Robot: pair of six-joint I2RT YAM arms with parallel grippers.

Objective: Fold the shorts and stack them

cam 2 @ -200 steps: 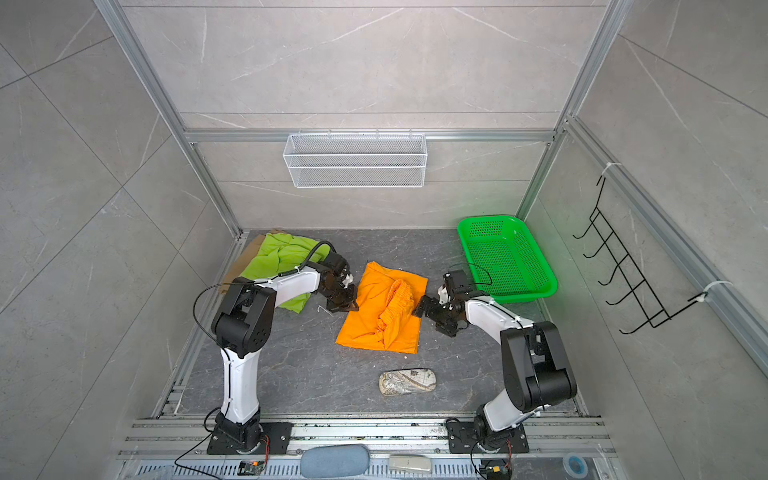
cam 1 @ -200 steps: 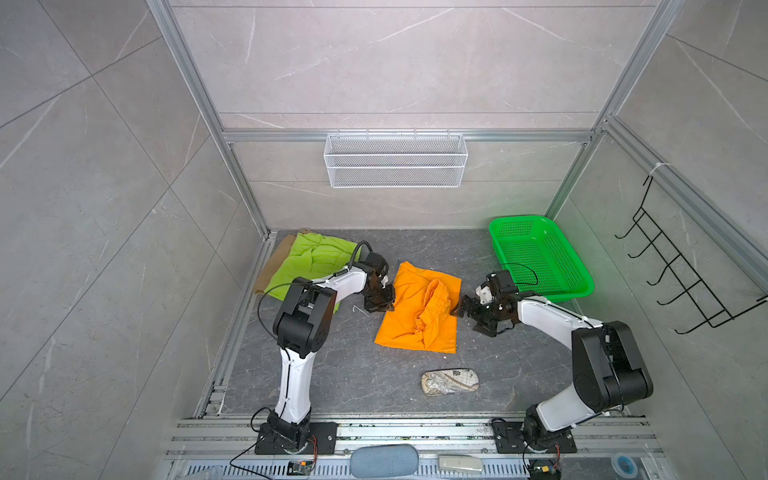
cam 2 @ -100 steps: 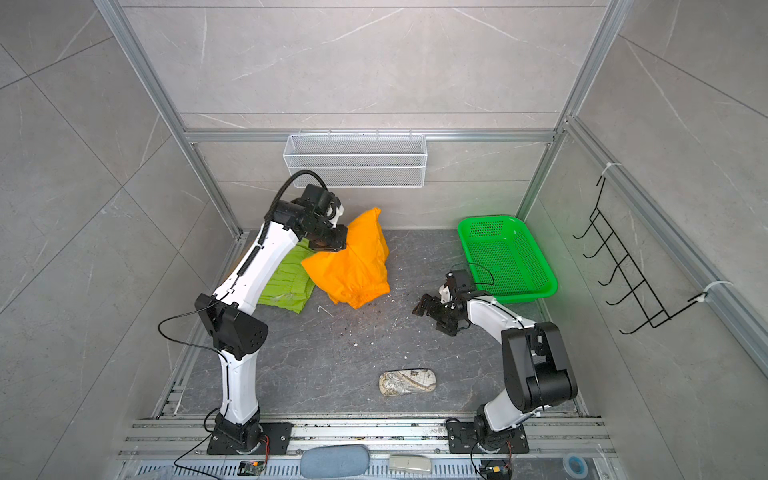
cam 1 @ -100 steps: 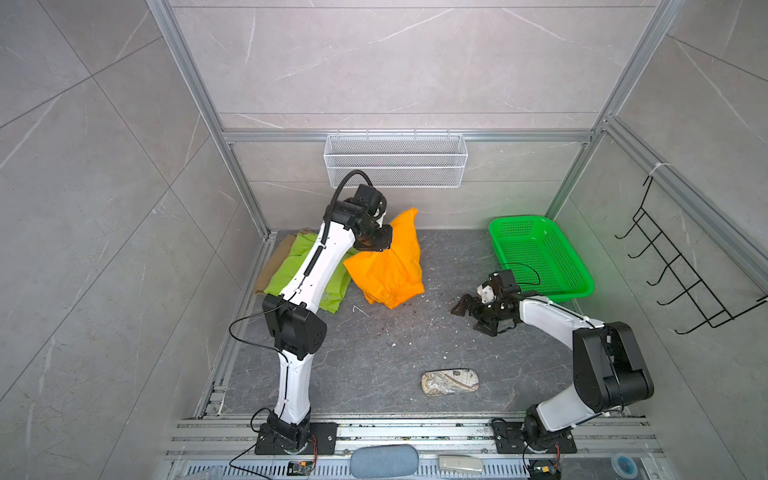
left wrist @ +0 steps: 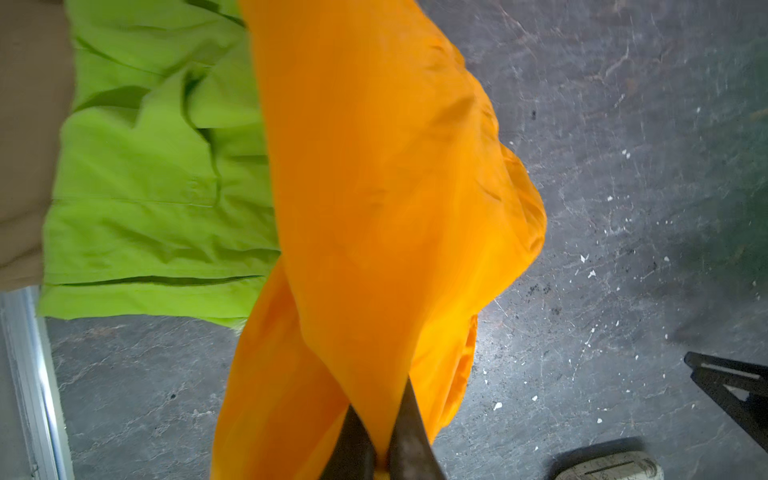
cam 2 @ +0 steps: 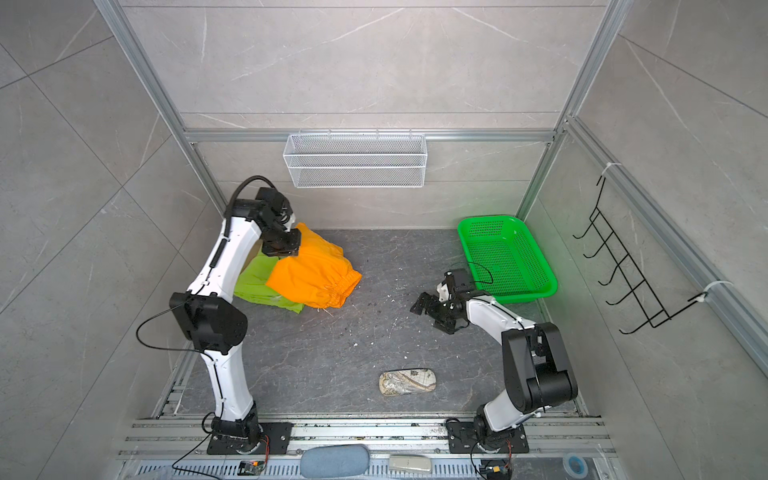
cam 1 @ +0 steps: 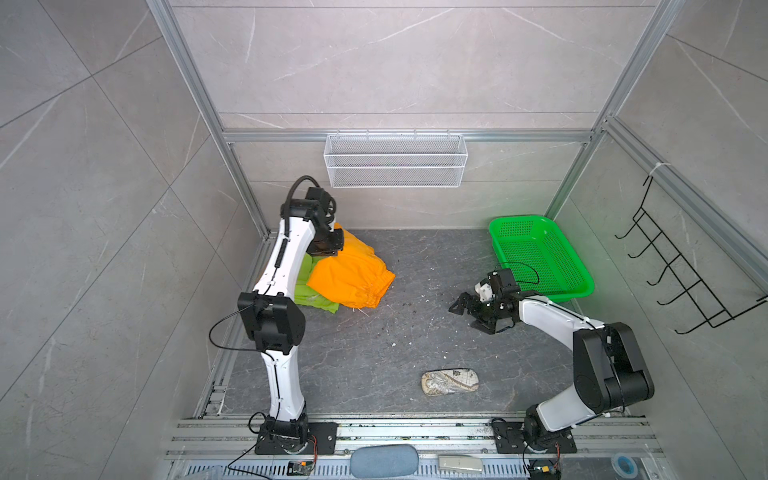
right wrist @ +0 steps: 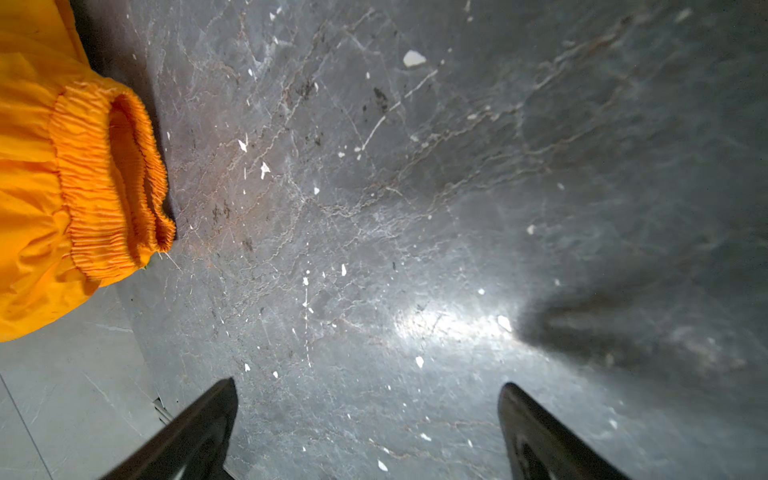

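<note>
In both top views the left arm stands tall from its base. Its elbow bends toward the side wall, the forearm climbs to the back corner, and the wrist folds down, so the left gripper (cam 1: 328,249) hangs over the pile. It holds the orange shorts (cam 1: 353,278) by one edge. They drape over the green shorts (cam 1: 312,300) at the back left of the floor (cam 1: 395,353), with the waistband toward the middle. The right arm reaches forward, low. The right gripper (cam 1: 467,315) is just above the floor beside the green basket (cam 1: 584,291), well apart from the shorts. A patterned pouch (cam 1: 451,382) lies near the front.

In the left wrist view the jaws are pinched together on a fold of orange cloth. The green shorts lie flat on the tan shorts (left wrist: 25,145).

In the right wrist view the jaws stand wide apart over the dark floor, and the orange waistband lies off to one side.
</note>
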